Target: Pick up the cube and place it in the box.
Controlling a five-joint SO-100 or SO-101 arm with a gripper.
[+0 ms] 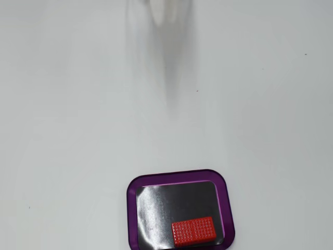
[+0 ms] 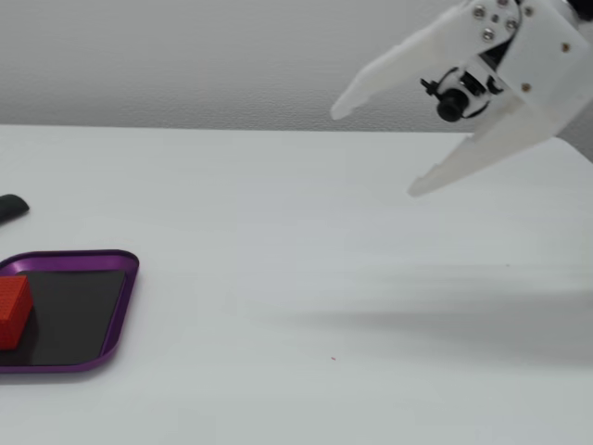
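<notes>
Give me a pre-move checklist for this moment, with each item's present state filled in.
1. Cube inside the box: ok, it lies on the dark floor near the front right corner in a fixed view.
2. Cube free of the pincer: ok, the pincer is raised and far off.
3. Pincer empty: ok, the jaws are spread with nothing between them.
4. Cube lying flat: ok, its broad dotted face is up.
5. Table between pincer and box free of obstacles: ok.
6. Dark object at the left edge beyond the box: cannot tell what it is.
</notes>
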